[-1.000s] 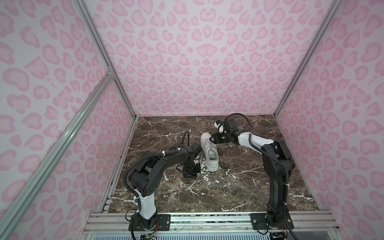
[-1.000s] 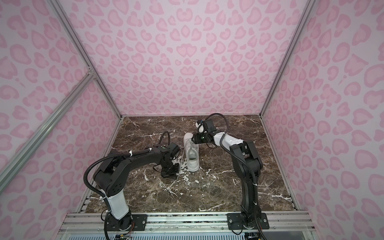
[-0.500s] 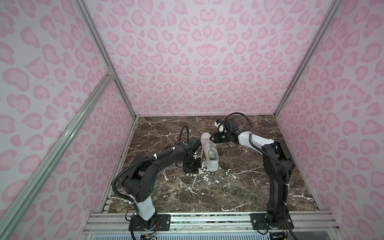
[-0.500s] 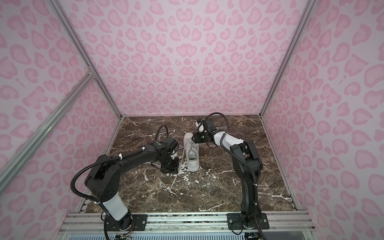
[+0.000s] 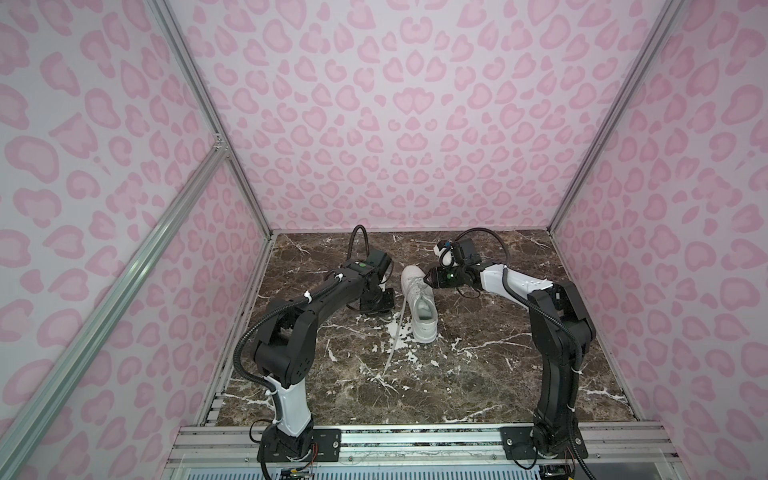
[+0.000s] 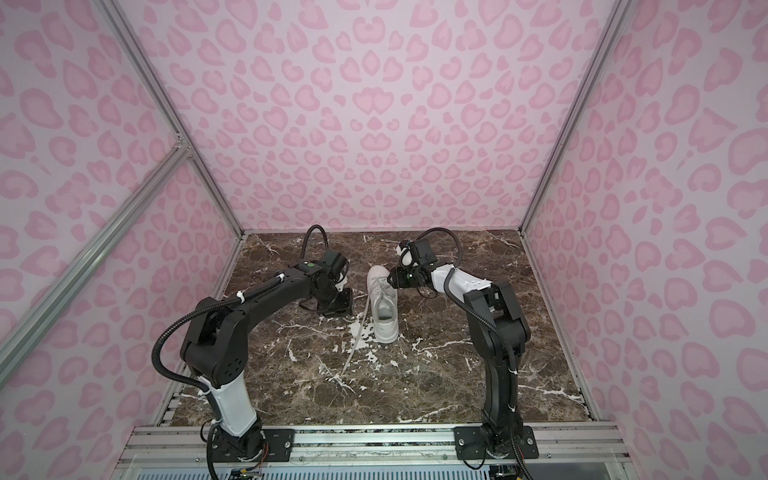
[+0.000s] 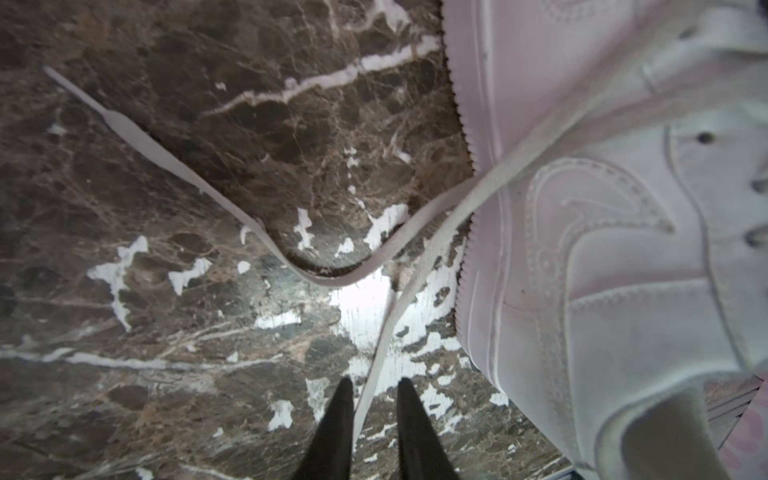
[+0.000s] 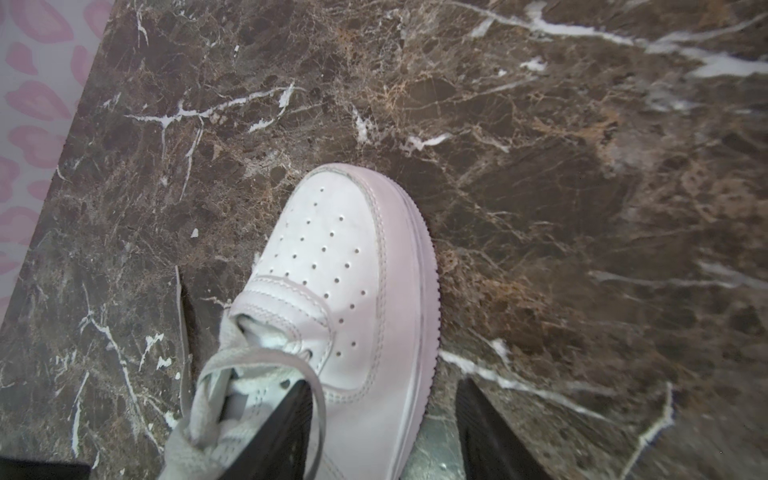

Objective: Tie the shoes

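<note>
Holding left hand (image 7: 374, 382) parted near loose lace (image 7: 384, 328), just beside shoe (image 7: 602, 291). Straddling shoe's side with right hand (image 8: 385, 382), apart too. Seemingly gathering laces; next needing both ends pinched and crossed.

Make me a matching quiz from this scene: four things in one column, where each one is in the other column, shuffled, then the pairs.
1 sneaker
2 long lace
3 left hand
4 right hand

A astride the sneaker's side
B on the marble tabletop, toe toward the back wall
C lying loose, running toward the front
D parted near the long lace

Pairs: 1-B, 2-C, 3-D, 4-A
</note>
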